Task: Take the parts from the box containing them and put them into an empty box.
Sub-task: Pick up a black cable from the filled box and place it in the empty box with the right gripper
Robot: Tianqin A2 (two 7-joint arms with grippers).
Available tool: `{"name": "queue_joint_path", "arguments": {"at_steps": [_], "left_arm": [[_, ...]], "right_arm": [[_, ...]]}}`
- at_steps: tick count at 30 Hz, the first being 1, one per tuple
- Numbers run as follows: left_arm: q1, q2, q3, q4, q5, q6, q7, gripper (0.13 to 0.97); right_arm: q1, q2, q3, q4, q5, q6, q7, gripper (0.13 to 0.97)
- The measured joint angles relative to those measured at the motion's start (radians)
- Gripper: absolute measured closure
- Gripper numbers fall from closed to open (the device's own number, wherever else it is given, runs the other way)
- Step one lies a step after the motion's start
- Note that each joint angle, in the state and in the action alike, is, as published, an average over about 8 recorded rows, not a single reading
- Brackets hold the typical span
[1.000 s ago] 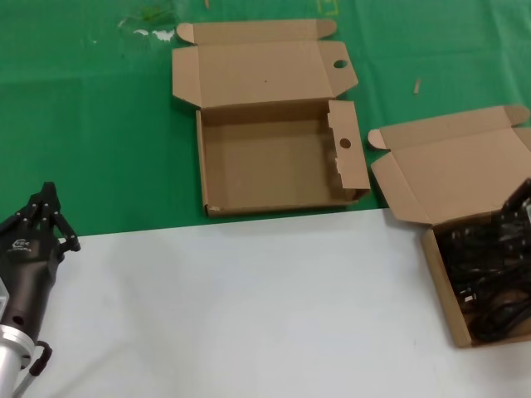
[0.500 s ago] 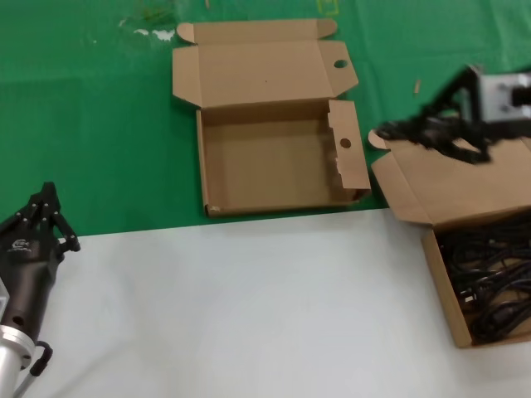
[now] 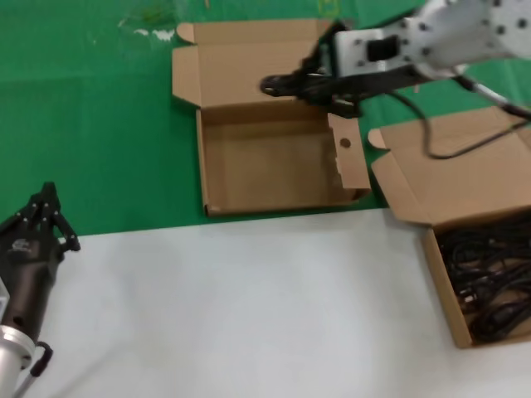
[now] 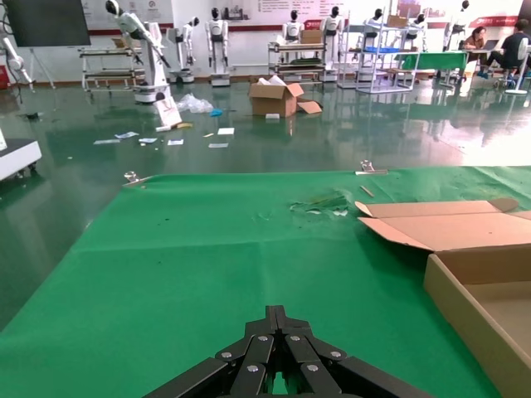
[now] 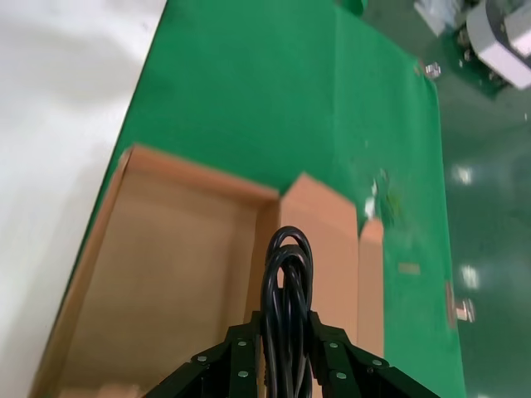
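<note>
Resting at lower left, the left tool (image 3: 43, 217) sits pinched to a point. Lower right, the box containing them (image 3: 477, 286) holds limp, light parts (image 3: 489, 286); gripping mid-bundle suits. Farther up, the right tool (image 3: 286, 84) clamps one cable bundle (image 5: 286, 311) over the empty box (image 3: 274, 162).

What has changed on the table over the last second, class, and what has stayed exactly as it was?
The right gripper rose out of the box of cables, carrying one cable bundle, and swung towards the robot's left. It is now above the back edge of the empty box, shut on the bundle. The left gripper stayed parked at the table's near left. Both boxes and the remaining cables did not move.
</note>
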Motion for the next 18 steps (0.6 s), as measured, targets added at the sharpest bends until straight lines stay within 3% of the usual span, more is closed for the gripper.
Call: {"name": "queue_joint_path", "arguments": {"at_steps": [8,18], "left_arm": [[0.0,0.0,0.0,0.0,0.0,0.0,0.0,0.957],[0.0,0.0,0.0,0.0,0.0,0.0,0.0,0.957]], "right_arm": [[0.01,-0.154,-0.054,-0.176,-0.021,0.11,-0.059,0.856],[0.021,-0.26,-0.085,-0.396,-0.007,0.221,-0.173,0.856]]}}
